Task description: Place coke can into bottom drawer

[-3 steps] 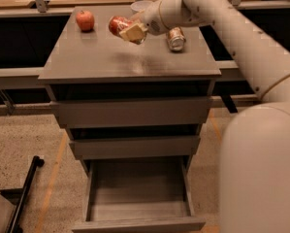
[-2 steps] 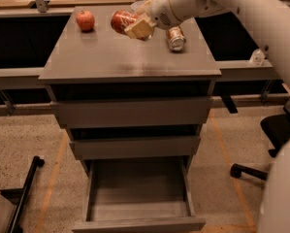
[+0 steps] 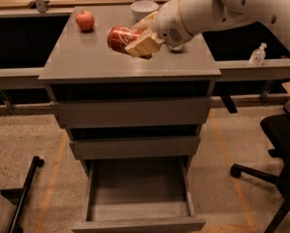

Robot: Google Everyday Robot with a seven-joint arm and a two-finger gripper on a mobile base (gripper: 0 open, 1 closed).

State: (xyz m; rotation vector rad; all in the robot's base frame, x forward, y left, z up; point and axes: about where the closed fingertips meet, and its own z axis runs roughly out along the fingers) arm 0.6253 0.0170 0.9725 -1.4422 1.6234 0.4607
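My gripper [image 3: 138, 41] is shut on the red coke can [image 3: 120, 37], which lies on its side in the fingers, held above the grey cabinet's top [image 3: 86, 62] near its middle. The white arm reaches in from the upper right. The bottom drawer [image 3: 137, 192] is pulled out and open below, its grey tray bare. The two upper drawers are closed.
A red apple [image 3: 85, 20] sits at the back left of the cabinet top. A white bowl [image 3: 144, 8] sits at the back. A black office chair [image 3: 280, 154] stands at the right. A small bottle [image 3: 257, 55] stands on the ledge at right. A black frame [image 3: 25, 188] lies on the floor at left.
The arm has moved the coke can forward and slightly higher over the cabinet top. The second can is now hidden behind the arm.
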